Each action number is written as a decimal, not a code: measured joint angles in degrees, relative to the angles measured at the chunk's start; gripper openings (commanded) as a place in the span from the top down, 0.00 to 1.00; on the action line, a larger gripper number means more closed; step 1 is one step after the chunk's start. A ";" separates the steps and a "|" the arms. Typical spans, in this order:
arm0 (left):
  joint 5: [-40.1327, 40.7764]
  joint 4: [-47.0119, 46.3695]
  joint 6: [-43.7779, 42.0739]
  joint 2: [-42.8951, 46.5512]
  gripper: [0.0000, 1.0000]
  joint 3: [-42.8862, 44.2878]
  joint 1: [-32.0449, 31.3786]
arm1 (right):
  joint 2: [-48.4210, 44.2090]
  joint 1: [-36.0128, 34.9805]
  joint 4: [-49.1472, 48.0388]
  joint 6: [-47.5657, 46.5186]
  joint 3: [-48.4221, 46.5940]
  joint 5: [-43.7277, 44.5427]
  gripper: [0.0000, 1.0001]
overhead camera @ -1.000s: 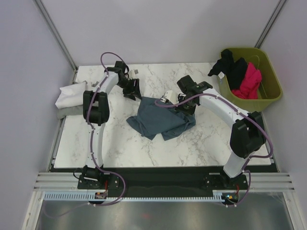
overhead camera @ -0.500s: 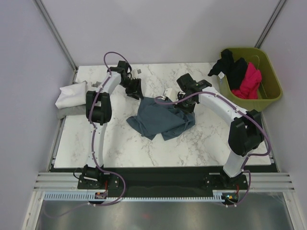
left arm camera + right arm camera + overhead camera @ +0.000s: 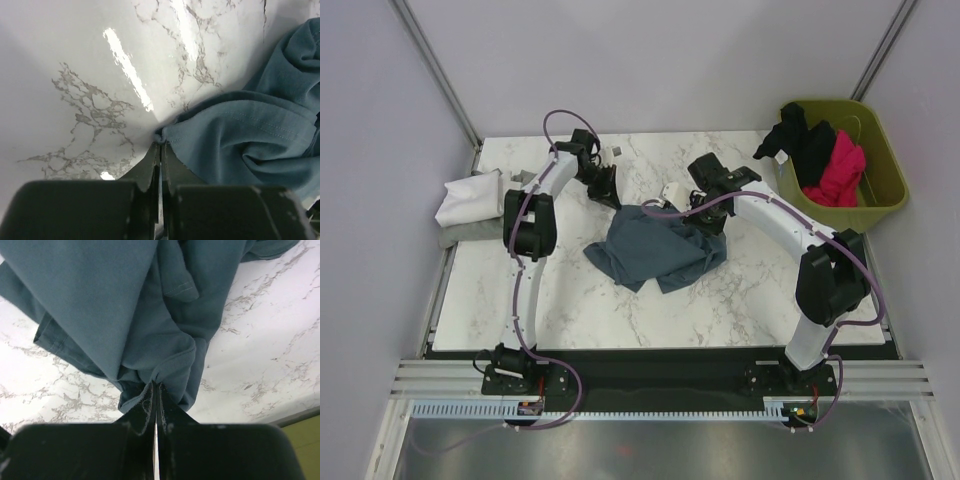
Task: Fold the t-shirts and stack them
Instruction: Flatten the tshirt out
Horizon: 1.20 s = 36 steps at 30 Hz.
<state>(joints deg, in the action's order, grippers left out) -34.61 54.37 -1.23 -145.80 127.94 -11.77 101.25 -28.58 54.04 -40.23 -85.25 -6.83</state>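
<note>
A slate blue-grey t-shirt [image 3: 653, 250] lies crumpled in the middle of the marble table. My left gripper [image 3: 611, 196] sits at its far left corner, shut on the cloth's edge [image 3: 167, 136], as the left wrist view shows. My right gripper [image 3: 705, 222] is at the shirt's right side, shut on a bunched fold of the blue-grey t-shirt [image 3: 150, 315]. A folded white t-shirt [image 3: 470, 197] rests on a grey one at the table's left edge. Black [image 3: 808, 140] and magenta-pink [image 3: 840, 170] t-shirts sit in the bin.
An olive-green plastic bin [image 3: 885, 175] stands off the table's right far corner. A small white tag [image 3: 674, 193] shows beside the right wrist. Bare marble table [image 3: 620, 310] lies in front of the shirt, with the arm bases along the near edge.
My left gripper moved right to the blue-grey shirt's corner and closed on its edge. The right gripper kept its hold and shifted only slightly.
</note>
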 measured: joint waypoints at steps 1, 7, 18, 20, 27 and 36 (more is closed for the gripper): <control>0.35 -0.09 -0.02 0.61 0.98 -0.63 -0.07 | 0.00 0.07 -0.31 0.17 0.00 0.28 1.00; 5.38 0.66 -0.37 9.84 0.98 -2.67 -0.09 | 0.66 3.45 -3.76 4.04 -2.69 3.21 1.00; 19.32 -2.82 -6.01 39.85 0.98 3.10 0.79 | 3.72 13.94 -12.90 8.50 -27.65 10.49 1.00; 21.35 -3.50 -6.95 42.60 0.98 3.41 1.27 | 3.37 14.23 -14.32 8.94 -28.83 10.91 1.00; 25.59 -3.39 -8.96 45.81 0.98 2.67 2.34 | -2.34 13.92 -15.15 11.80 -23.15 10.10 1.00; 23.37 0.04 -9.86 52.92 0.98 -2.27 2.45 | -15.80 13.90 -10.67 13.97 -11.72 5.51 1.00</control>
<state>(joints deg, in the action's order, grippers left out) -11.25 54.41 -11.09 -92.88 125.67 -9.32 85.45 -14.68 43.38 -26.26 -96.97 -1.32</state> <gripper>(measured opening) 0.028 0.008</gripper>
